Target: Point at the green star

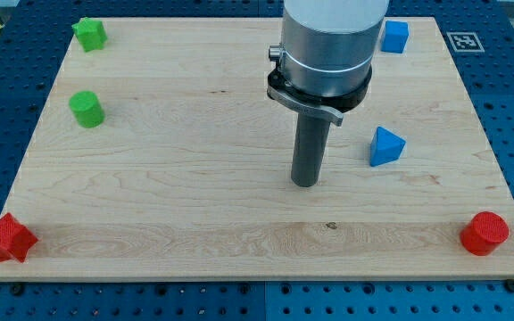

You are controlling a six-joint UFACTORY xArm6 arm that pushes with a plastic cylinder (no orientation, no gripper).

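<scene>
The green star [89,34] lies at the board's top left corner. A green cylinder [86,109] stands below it near the left edge. My tip [305,183] rests on the board right of centre, far to the right of and below the green star. A blue triangular block [385,147] sits just right of my tip, apart from it.
A blue cube [394,37] is at the top right, partly beside the arm's body. A red star [7,239] sits at the bottom left corner and a red cylinder [484,234] at the bottom right. The wooden board [194,178] lies on a blue perforated table.
</scene>
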